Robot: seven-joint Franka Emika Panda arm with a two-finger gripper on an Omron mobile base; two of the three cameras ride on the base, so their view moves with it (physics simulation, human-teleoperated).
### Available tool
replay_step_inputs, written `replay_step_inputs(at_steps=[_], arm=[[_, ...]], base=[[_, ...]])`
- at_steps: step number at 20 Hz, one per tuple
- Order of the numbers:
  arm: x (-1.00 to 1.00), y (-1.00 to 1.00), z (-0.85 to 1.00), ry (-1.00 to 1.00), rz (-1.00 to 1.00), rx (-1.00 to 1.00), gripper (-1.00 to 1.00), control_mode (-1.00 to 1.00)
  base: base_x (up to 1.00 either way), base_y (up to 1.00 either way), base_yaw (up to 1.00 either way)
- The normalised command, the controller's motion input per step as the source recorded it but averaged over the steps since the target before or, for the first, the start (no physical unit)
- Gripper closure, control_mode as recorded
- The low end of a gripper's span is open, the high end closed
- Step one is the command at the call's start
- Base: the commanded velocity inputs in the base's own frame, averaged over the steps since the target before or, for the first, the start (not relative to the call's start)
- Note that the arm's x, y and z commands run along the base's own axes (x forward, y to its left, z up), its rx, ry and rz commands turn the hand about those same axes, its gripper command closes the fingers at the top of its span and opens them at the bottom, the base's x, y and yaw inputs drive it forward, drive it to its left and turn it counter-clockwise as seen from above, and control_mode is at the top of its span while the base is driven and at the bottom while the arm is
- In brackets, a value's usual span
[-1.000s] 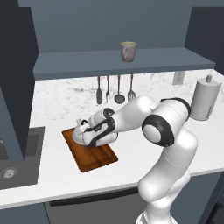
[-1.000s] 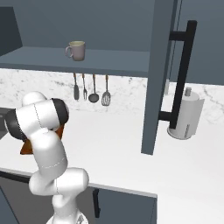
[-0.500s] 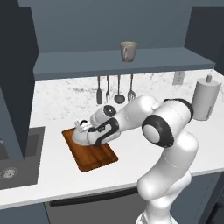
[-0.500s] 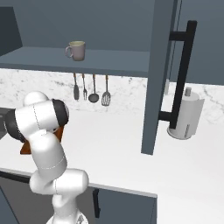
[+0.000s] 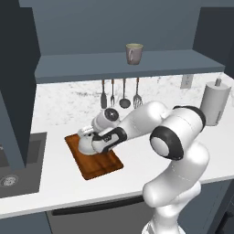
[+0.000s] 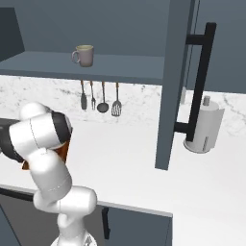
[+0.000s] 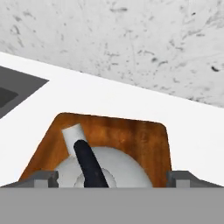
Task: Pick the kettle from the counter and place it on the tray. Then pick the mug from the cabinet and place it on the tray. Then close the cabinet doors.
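Left base view: no label, brand or writing can be read on anything. The tray [image 5: 97, 162] lies on the counter [image 5: 137, 155] just right of the sink [image 5: 18, 164], and the kettle [image 5: 87, 145] sits on the tray's far end, partly hidden by the arm's wrist. The gripper [image 5: 91, 142] hangs over the kettle; from this side its fingers are lost against the kettle, so their spread cannot be judged. Behind the tray, four utensils [image 5: 123, 93] hang against the backsplash. Above them the mug [image 5: 134, 53] stands on the cabinet [image 5: 123, 61] shelf. A paper-towel roll [image 5: 215, 103] stands well to the right of the tray.

Right base view: the arm's shoulder covers almost all of the tray, leaving a brown sliver [image 6: 64, 150] beside it, and the kettle is hidden. An open cabinet door [image 6: 174, 81] with its black bar handle [image 6: 199, 84] stands edge-on well right of the tray and partly blocks the paper-towel roll [image 6: 202, 126]. The mug [image 6: 84, 55] sits on the shelf, handle to the left, above the utensils [image 6: 102, 98].

Hand view: the kettle [image 7: 118, 168] rests on the tray [image 7: 140, 135], its spout pointing up-left and its black handle running across the dome. The fingertips [image 7: 39, 178] stand wide apart on either side of the kettle, clear of it. A corner of the sink [image 7: 13, 89] shows left of the tray.
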Motion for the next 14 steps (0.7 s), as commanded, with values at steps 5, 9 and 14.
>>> replay_step_inputs(at_steps=[5,9,14], arm=[[-0.38,0.0,0.47,0.0,-0.06,0.06,-1.0,-1.0],[-0.36,0.0,0.59,0.0,-0.06,0.0,-1.0,-1.0],[-0.4,-0.12,0.64,0.0,0.0,0.0,-1.0,-1.0]], base=[[0.0,0.0,0.0],[0.0,0.0,0.0],[0.0,0.0,0.0]])
